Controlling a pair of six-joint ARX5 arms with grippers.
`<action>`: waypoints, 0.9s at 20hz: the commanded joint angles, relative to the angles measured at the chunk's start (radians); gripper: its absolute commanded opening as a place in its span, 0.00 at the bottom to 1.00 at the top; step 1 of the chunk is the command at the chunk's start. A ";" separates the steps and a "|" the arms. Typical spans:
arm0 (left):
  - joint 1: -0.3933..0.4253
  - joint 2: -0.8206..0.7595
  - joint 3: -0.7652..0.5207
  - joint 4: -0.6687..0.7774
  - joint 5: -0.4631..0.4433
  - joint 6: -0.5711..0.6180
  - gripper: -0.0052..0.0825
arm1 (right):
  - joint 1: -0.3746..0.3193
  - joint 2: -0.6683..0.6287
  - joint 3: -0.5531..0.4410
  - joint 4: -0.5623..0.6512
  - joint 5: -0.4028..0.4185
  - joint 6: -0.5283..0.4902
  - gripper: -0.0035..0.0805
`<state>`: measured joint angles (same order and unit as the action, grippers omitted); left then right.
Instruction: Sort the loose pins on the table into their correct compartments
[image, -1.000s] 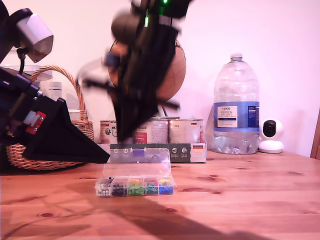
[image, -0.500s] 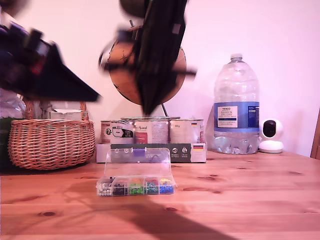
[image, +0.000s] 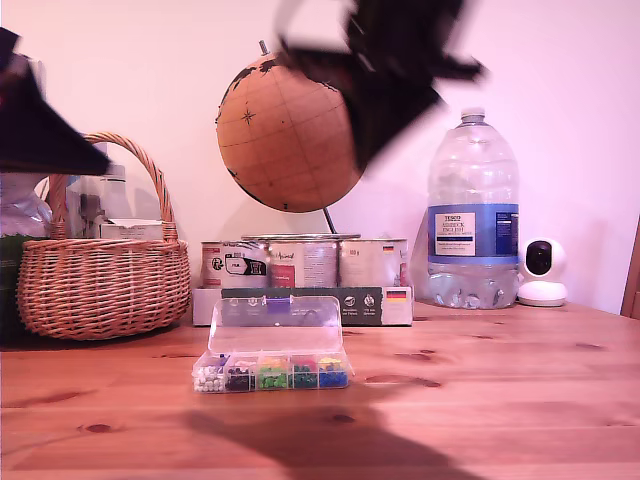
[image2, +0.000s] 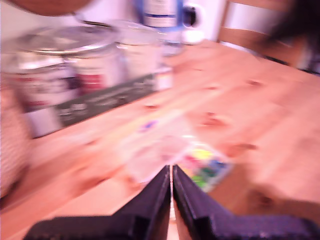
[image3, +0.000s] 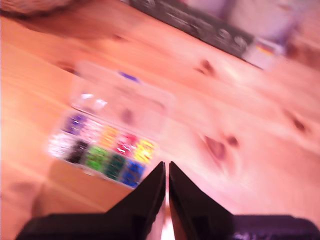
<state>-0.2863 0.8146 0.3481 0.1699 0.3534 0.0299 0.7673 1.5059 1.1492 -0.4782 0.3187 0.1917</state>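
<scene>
Hovering high above the table (image: 520, 400), both arms are blurred in the exterior view. My first gripper (image2: 171, 186) has its jaws pressed nearly together with nothing between them. My second gripper (image3: 166, 181) is likewise closed to a thin slit and empty.

The clear box (image: 272, 358) sits on the near middle of the table, lid tipped back, in front of the tray of tins (image: 305, 290).

Loose pins: none can be made out in any view; too small or lost in blur.

Risks, as I judge them:
1. Descending without a located pin means a blind pinch on bare wood.
2. Jaws this close together would have to open first, or they will push a pin away.
3. The box looks light; a brush from either arm could shift it or spill the sorted pins.

View differences: the second wrist view shows 2 rows of cells (image3: 102, 147); the exterior view shows only 1 row edge-on. Only the exterior view shows the basket (image: 100, 285), globe (image: 285, 135) and bottle (image: 472, 215) whole.
</scene>
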 joint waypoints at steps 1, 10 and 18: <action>0.037 -0.021 -0.008 -0.010 -0.015 -0.029 0.03 | -0.005 -0.092 -0.118 0.088 0.043 0.024 0.03; 0.127 -0.078 -0.011 -0.097 -0.027 -0.068 0.03 | -0.257 -0.366 -0.571 0.420 -0.029 -0.010 0.04; 0.127 -0.184 -0.027 -0.129 -0.021 -0.085 0.03 | -0.294 -0.650 -0.768 0.547 -0.080 -0.043 0.04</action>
<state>-0.1627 0.6361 0.3481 0.0399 0.3313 -0.0498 0.4774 0.8642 0.4194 0.0624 0.2379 0.1547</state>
